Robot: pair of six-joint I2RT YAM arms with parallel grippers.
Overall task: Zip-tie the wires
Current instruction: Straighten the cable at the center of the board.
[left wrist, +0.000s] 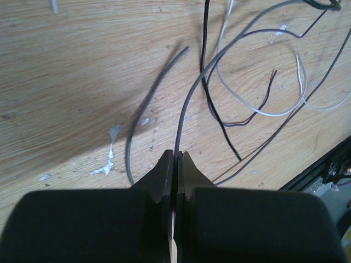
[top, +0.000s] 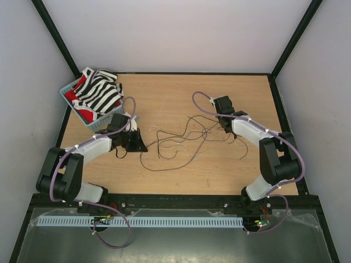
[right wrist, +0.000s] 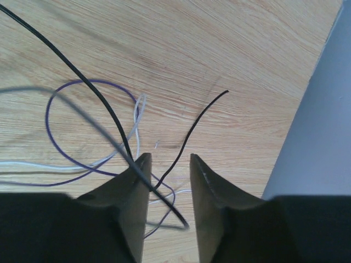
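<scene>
- Wooden table (top: 164, 93) carries the wires (top: 176, 137), a loose tangle of thin dark and pale strands spread across its middle, between the two arms.
- At the tangle's left end, the left gripper (left wrist: 175, 155) is clamped tight on one grey strand. The strand rises from the seam of the jaws and curves away over the wood.
- At the right end, the right gripper (right wrist: 169, 159) stands with its jaws parted. A black strand crosses one finger into the gap and another runs up between the fingers, but neither is pinched.
- Purple and white loops lie on the wood just beyond those fingers.
- Far left, a blue basket (top: 70, 91) holds a striped cloth (top: 101, 94).
</scene>
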